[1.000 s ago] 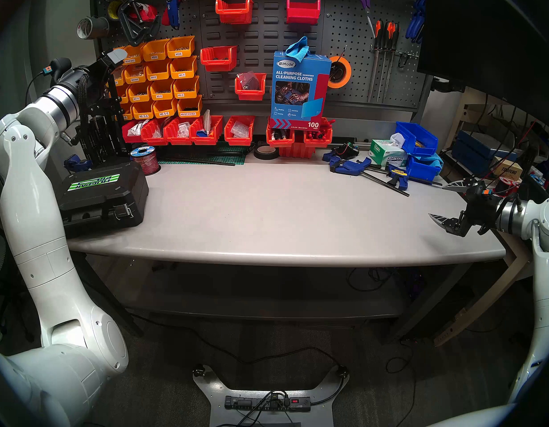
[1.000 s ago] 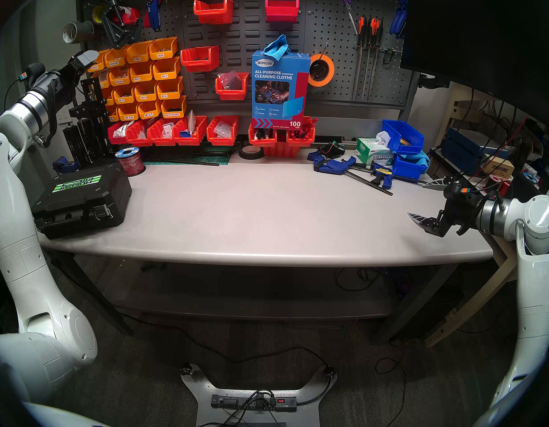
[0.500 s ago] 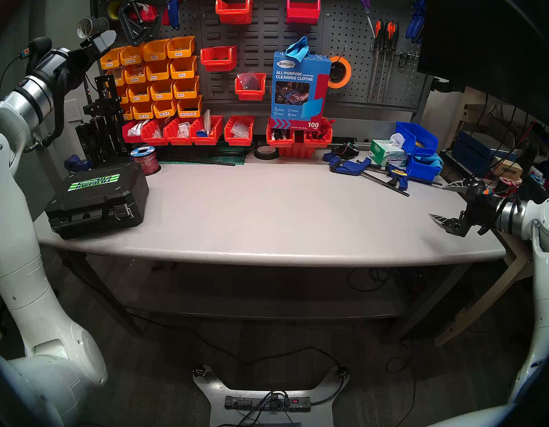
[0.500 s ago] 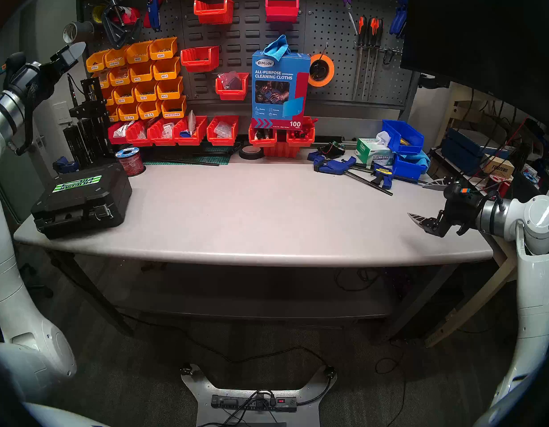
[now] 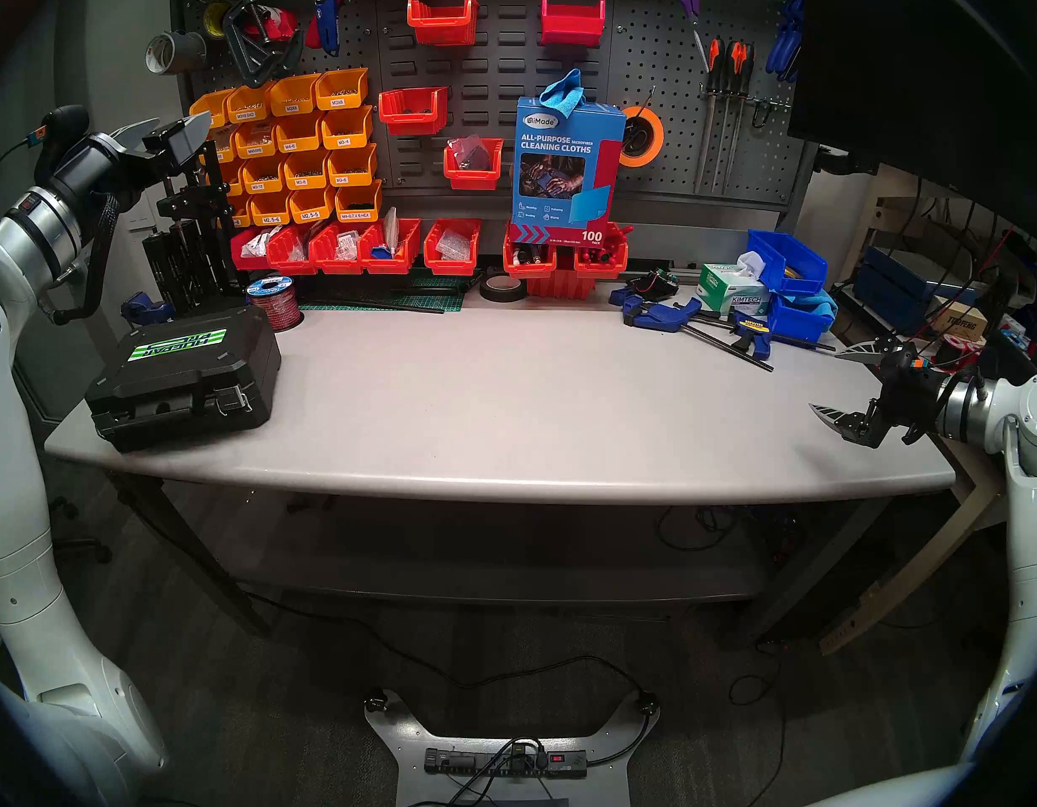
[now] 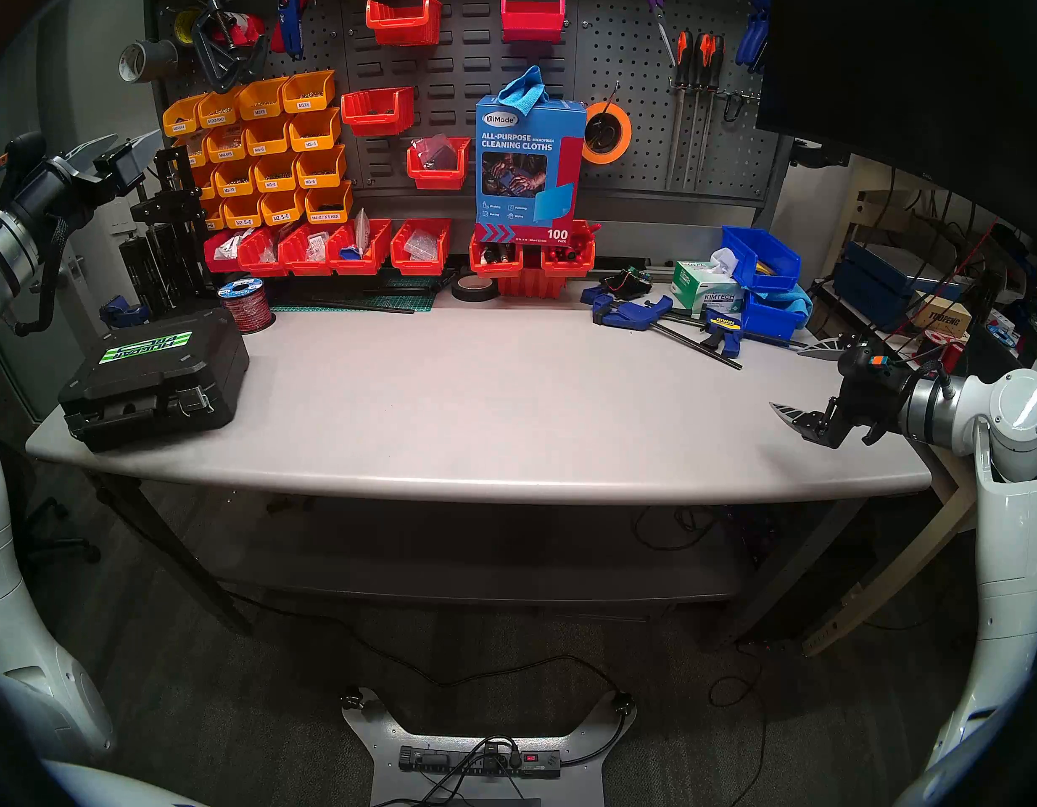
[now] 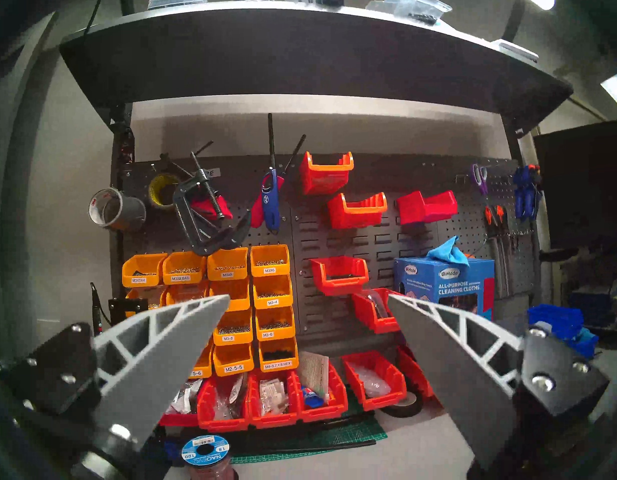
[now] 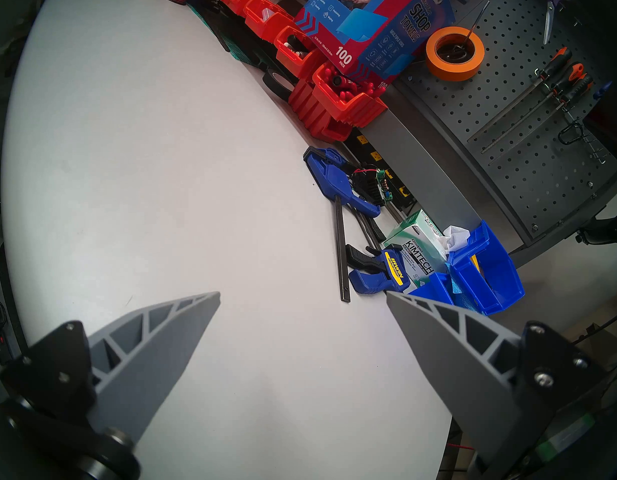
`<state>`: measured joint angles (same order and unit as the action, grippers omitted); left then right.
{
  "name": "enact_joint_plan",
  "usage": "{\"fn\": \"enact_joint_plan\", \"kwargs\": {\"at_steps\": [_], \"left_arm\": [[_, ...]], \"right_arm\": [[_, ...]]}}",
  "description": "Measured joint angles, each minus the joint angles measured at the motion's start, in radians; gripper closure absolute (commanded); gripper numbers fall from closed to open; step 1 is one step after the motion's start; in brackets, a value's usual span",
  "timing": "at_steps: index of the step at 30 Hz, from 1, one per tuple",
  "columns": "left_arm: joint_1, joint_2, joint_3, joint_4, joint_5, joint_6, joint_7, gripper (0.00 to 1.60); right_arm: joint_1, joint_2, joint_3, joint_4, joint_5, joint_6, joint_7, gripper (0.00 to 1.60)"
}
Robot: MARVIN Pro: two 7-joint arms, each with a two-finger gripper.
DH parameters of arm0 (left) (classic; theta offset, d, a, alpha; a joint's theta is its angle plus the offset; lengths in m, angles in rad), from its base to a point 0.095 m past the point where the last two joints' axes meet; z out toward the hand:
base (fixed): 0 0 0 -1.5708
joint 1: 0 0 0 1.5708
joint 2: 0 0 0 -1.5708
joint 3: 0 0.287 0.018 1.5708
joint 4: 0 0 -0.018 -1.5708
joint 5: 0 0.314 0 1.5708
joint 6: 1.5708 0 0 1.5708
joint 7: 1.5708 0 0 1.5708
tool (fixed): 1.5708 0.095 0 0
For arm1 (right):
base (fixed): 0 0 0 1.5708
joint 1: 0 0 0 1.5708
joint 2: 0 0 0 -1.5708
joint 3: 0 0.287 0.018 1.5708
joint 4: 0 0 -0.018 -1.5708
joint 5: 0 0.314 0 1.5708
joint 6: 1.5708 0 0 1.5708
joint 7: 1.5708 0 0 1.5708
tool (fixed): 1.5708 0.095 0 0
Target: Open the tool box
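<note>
Head stereo left shows the tool box [image 5: 184,375] shut on the desk's [image 5: 504,415] near-left corner, only one silver latch [image 5: 235,398] plain to see; its label reads upside down. The left gripper [image 5: 172,133] hangs above it with jaws wide apart, empty, and its wrist view misses the box altogether. The right gripper [image 5: 836,386] gapes empty at the desk's right edge. Pegboard [image 5: 650,60] and bins [image 5: 300,148] line the far wall; a dark monitor [image 5: 941,60] is cut off top right.
</note>
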<state>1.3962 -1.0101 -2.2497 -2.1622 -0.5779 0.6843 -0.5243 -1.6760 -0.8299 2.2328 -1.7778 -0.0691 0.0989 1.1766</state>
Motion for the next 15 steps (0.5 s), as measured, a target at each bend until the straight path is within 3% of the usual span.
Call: {"fn": "enact_joint_plan", "kwargs": {"at_steps": [15], "left_arm": [[0.186,0.095,-0.089,0.062,0.224,-0.249,-0.288,0.00]], "right_arm": [[0.000,0.000,0.000,0.000,0.000,0.000,0.000,0.00]]}}
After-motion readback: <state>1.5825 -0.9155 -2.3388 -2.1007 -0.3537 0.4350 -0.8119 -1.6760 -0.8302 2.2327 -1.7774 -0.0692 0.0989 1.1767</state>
